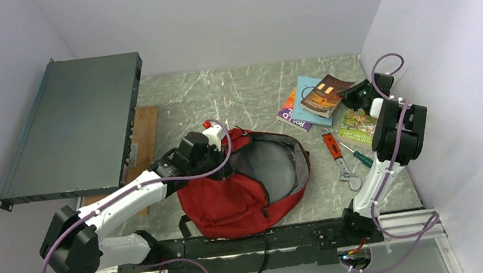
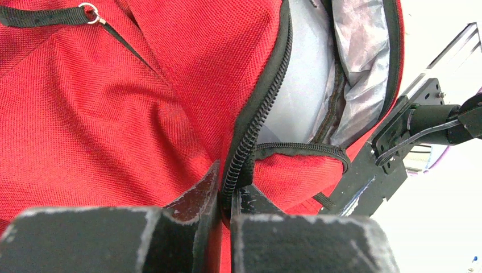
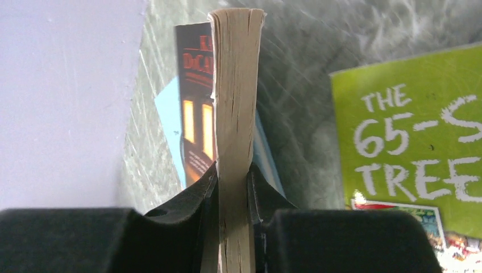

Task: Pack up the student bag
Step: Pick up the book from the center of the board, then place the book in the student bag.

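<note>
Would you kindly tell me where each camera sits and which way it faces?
Top external: above and behind the bases, looking down on the table, student bag and dark book; both arms show.
Left wrist: on the left arm, facing the bag's zipper edge; left tool shut on it.
Right wrist: on the right arm, facing table and green book; right tool shut on the dark book.
Shared: top and left wrist see the bag; top and right wrist, the dark book.
</note>
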